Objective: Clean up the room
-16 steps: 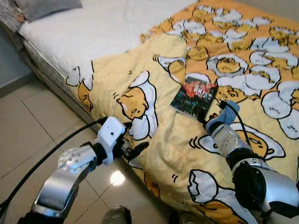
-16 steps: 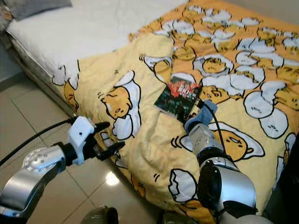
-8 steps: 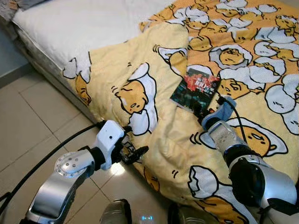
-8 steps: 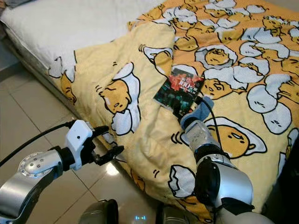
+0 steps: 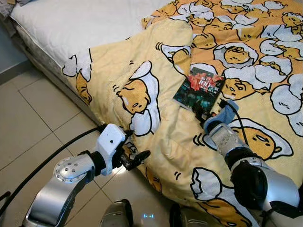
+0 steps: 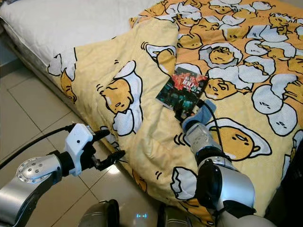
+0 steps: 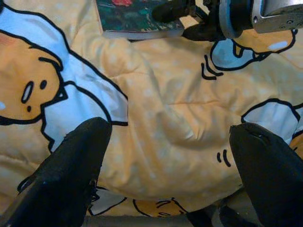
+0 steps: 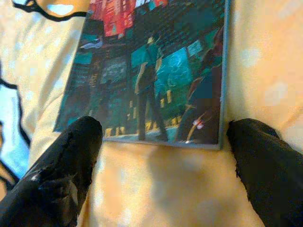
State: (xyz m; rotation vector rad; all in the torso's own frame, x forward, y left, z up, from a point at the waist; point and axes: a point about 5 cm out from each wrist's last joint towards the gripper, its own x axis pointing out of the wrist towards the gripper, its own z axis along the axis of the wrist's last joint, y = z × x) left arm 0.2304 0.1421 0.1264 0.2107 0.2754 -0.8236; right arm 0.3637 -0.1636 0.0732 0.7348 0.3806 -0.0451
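A dark paperback book [image 5: 199, 88] with a red and teal cover lies flat on the yellow cartoon-print quilt [image 5: 156, 71] on the bed. My right gripper [image 5: 202, 112] hovers just above the quilt at the book's near edge. In the right wrist view the book [image 8: 151, 66] lies just beyond the two fingers [image 8: 61, 175], which stand open. My left gripper [image 5: 137, 144] is open and hovers by the quilt's hanging edge over the floor. In the left wrist view the quilt [image 7: 170, 109] bulges between its fingers [image 7: 71, 170].
The quilt drapes over the bed's near side down to the beige tiled floor [image 5: 33, 118]. Bare white mattress sheet [image 5: 80, 23] covers the far left of the bed. A black cable [image 5: 42, 165] runs along my left arm.
The view has shifted only slightly. My left gripper has dropped a little toward the quilt's hanging edge. The right gripper stays at the book's near edge.
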